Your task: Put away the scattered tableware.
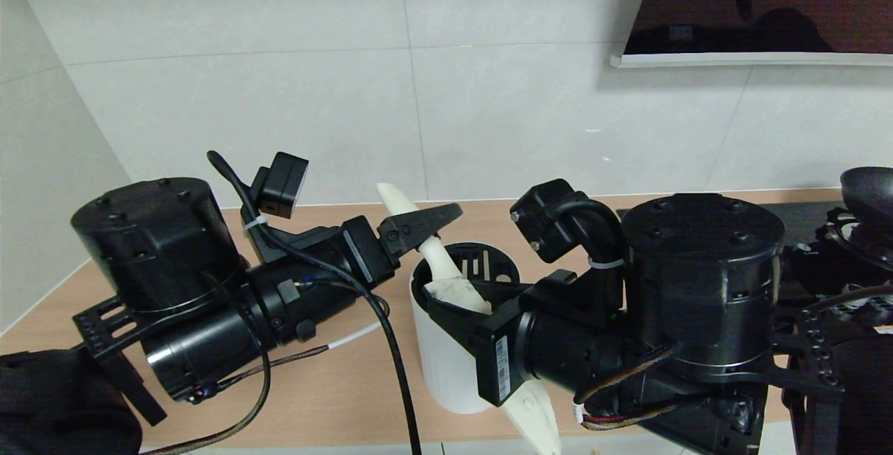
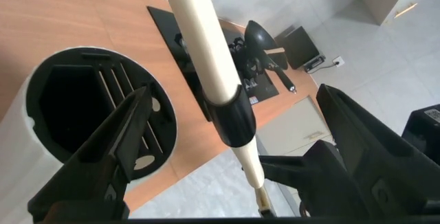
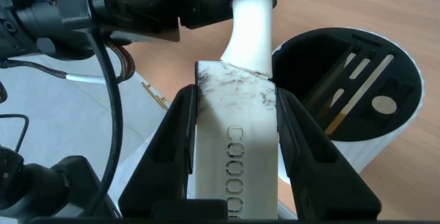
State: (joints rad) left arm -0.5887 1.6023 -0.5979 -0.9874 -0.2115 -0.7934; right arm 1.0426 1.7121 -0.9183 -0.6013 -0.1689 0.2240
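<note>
Head view: my R gripper (image 3: pixel 236 107) is clamped on the blade of the white spatula (image 1: pixel 438 254), which is tilted over the white utensil holder (image 1: pixel 446 371) on the wood counter (image 1: pixel 335 385). L gripper (image 2: pixel 232 97) fingers are wide apart w/ the spatula handle between them.

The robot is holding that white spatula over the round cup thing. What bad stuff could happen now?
1. The spatula lies tilted across the mouth of the holder, gripped by the right tool. Lowered like that, it may catch the rim and tip the holder.
2. The left tool is open with a finger on each side of the spatula, so a small swing might knock it loose.
</note>
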